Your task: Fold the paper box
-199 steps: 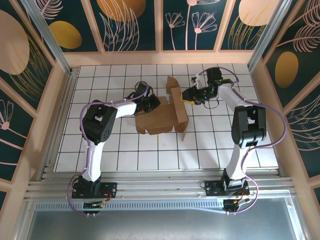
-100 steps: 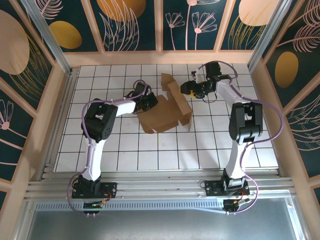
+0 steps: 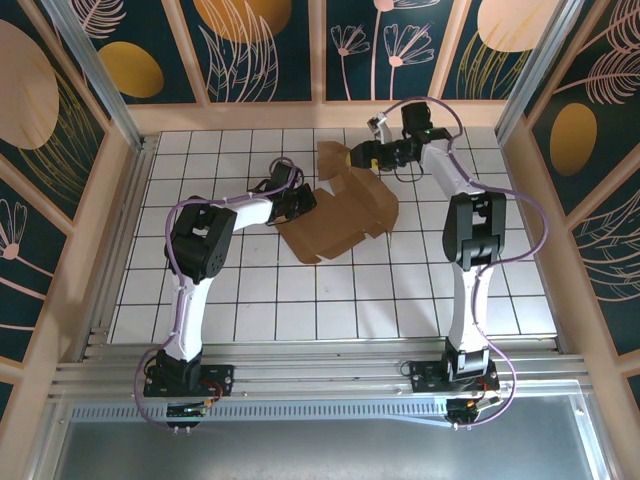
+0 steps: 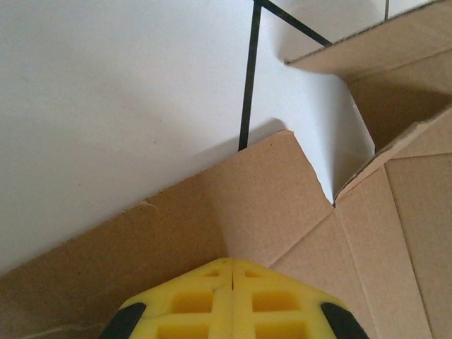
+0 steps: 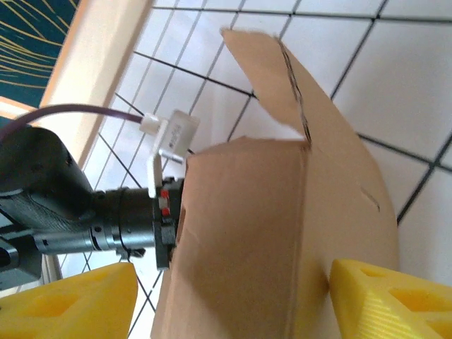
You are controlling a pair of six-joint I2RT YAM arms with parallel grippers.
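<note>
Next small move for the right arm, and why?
Probably close the right gripper on the raised flap of the brown cardboard box sheet: its open jaws straddle it, and the shut left gripper sits at the sheet's left edge.

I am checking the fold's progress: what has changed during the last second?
The right gripper opened, releasing the paper box, and moved toward the far side; the raised part of the box sagged flatter. The left gripper stayed shut at its left edge.

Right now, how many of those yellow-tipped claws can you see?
2. The left gripper is shut at the left edge of the paper box; the right gripper is open around the box's far flap.
</note>
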